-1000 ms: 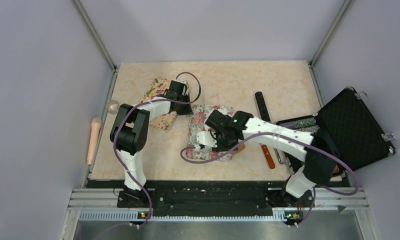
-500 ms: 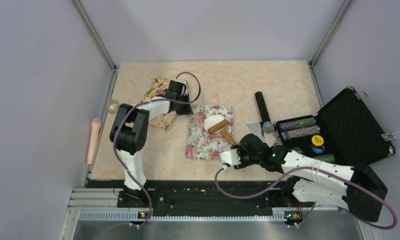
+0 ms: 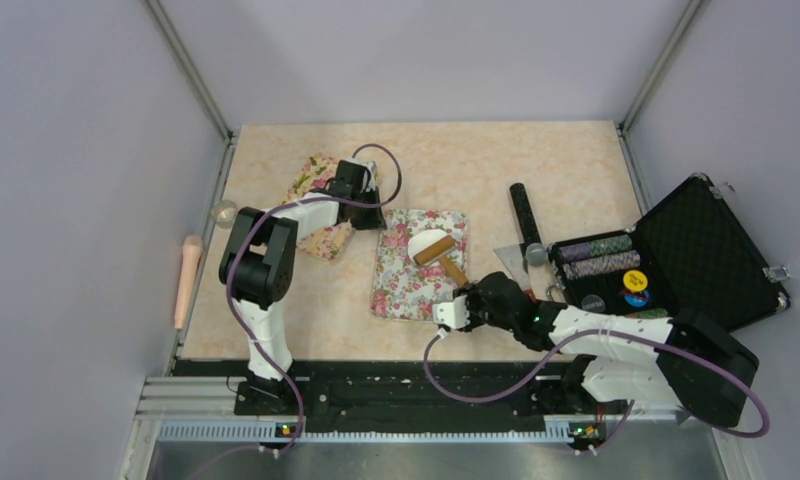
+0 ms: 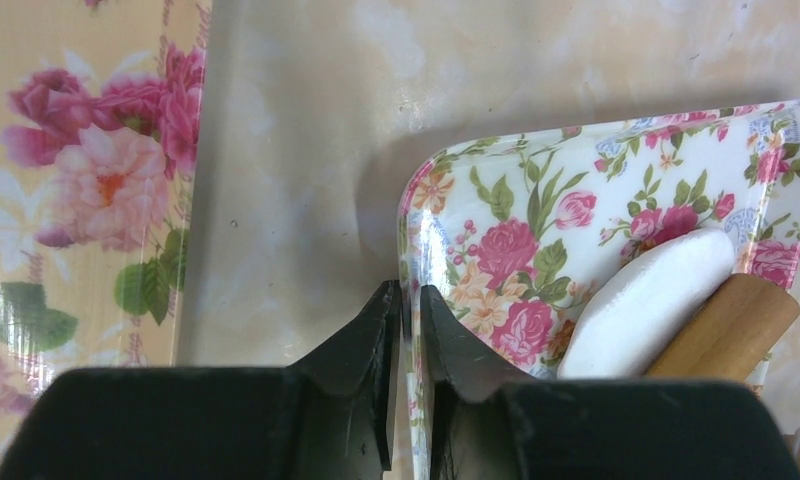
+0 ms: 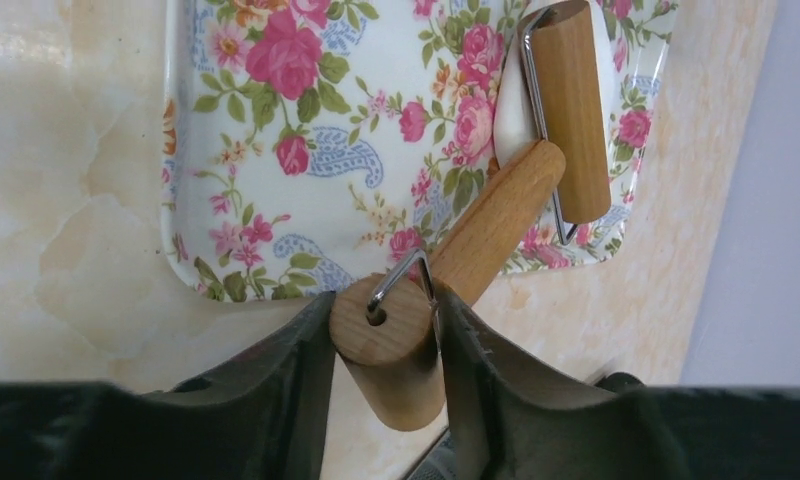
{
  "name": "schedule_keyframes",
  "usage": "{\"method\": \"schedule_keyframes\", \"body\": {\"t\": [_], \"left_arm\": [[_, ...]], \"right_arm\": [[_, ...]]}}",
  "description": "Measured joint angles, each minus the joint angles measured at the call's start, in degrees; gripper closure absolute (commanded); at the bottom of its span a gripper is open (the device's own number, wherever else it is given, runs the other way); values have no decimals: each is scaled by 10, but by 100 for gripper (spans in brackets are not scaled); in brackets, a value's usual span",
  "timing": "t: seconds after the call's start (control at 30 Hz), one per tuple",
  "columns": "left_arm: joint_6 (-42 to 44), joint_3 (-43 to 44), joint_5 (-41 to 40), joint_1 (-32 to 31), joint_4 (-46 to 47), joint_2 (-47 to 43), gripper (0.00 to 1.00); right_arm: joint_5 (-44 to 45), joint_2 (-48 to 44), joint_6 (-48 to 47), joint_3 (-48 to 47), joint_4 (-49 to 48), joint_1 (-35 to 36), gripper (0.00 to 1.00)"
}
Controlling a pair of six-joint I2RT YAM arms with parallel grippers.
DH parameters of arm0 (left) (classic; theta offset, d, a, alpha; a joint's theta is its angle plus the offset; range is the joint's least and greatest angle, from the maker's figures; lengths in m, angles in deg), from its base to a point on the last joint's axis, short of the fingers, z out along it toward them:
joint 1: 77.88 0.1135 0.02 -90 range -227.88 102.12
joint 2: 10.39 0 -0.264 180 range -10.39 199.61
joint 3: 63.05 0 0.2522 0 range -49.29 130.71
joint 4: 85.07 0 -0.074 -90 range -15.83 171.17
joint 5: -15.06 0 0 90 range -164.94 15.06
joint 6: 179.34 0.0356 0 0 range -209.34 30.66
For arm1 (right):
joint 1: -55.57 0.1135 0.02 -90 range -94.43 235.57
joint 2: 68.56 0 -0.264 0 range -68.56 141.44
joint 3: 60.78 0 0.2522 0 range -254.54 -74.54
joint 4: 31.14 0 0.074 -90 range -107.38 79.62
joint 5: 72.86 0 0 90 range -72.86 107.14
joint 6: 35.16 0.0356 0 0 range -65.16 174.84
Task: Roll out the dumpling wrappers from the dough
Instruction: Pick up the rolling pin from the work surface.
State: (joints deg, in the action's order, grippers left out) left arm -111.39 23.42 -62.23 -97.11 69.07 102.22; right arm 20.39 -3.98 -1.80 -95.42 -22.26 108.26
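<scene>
A white dough disc (image 3: pixel 422 241) lies at the far right of the floral tray (image 3: pixel 404 292). A wooden double-ended roller has its far drum (image 3: pixel 436 248) resting on the disc. My right gripper (image 3: pixel 463 300) is shut on the roller's near drum (image 5: pixel 386 350), just off the tray's near right edge. In the right wrist view the handle (image 5: pixel 496 225) runs up to the far drum (image 5: pixel 571 110), which covers most of the dough (image 5: pixel 508 115). My left gripper (image 4: pixel 408 300) is shut on the tray's rim (image 4: pixel 413 200) at its far left corner. The dough also shows in the left wrist view (image 4: pixel 656 295).
A second floral board (image 3: pixel 316 180) lies left of the tray. A black cylinder (image 3: pixel 524 215) and a metal scraper (image 3: pixel 511 262) lie to the right. An open black case of poker chips (image 3: pixel 696 255) stands at the right edge. A wooden pin (image 3: pixel 187 275) lies off the table's left side.
My right arm has drawn back from over the tray to its near right edge, uncovering the dough, with the roller's drum lying on it. The left arm has not moved.
</scene>
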Motion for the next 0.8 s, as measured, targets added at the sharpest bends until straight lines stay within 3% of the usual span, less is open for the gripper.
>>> {"method": "schedule_keyframes", "body": {"t": [0.07, 0.1, 0.27, 0.47, 0.63, 0.8], "left_arm": [[3, 0, 5, 0, 0, 0, 74], [4, 0, 9, 0, 0, 0, 71], [11, 0, 25, 0, 0, 0, 57], [20, -1, 53, 1, 2, -11, 32], [27, -25, 109, 7, 23, -61, 28], [21, -48, 221, 25, 87, -131, 28]], "right_arm": [[-1, 18, -2, 2, -19, 0, 92], [4, 26, -2, 2, -25, 0, 100], [8, 35, 2, -12, -4, -1, 100], [16, 19, 26, -151, 118, -1, 100], [-2, 31, 79, -313, 183, -17, 100], [-67, 73, 154, -395, 216, -57, 100]]}}
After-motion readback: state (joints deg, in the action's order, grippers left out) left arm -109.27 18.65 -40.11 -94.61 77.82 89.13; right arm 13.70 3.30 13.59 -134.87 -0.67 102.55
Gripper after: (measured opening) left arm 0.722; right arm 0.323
